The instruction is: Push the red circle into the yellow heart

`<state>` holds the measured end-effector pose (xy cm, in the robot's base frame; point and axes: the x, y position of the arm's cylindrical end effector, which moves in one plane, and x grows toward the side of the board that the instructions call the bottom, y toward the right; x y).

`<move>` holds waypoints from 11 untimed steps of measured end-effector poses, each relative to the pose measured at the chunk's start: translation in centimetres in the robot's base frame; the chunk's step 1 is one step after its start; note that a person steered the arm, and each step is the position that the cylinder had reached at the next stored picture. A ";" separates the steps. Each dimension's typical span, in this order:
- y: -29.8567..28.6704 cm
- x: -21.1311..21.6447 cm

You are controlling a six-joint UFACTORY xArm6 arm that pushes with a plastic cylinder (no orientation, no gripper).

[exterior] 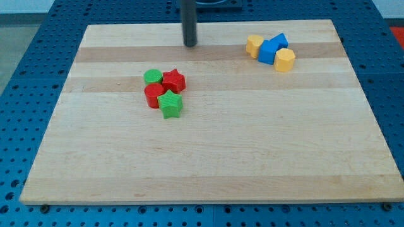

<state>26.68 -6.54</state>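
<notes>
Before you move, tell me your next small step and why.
Probably I slide my tip toward the view's lower left, round the green circle, to get behind the red circle. The tip now stands apart, above the cluster, and the yellow heart lies to the upper right, so the push must come from the circle's lower left.

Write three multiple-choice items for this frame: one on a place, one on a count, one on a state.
1. Where is my tip?
A. near the board's top edge, up and to the right of the red and green cluster
B. among the blue blocks
C. at the view's bottom

2. How many blocks are on the board?
A. five
B. eight
C. ten

3. The red circle is
A. touching my tip
B. alone at the view's right
C. packed against the green star

Answers: 1 A, the rod ends there; 2 B, four per cluster; 3 C, no gap shows.
</notes>
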 end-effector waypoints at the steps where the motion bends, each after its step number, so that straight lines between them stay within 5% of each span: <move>1: -4.4 1.2; 4: -14.5 7.4; 5: -12.1 14.4; 6: -11.5 16.1; 9: -2.9 17.2; 11: 3.3 10.2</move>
<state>36.92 -3.28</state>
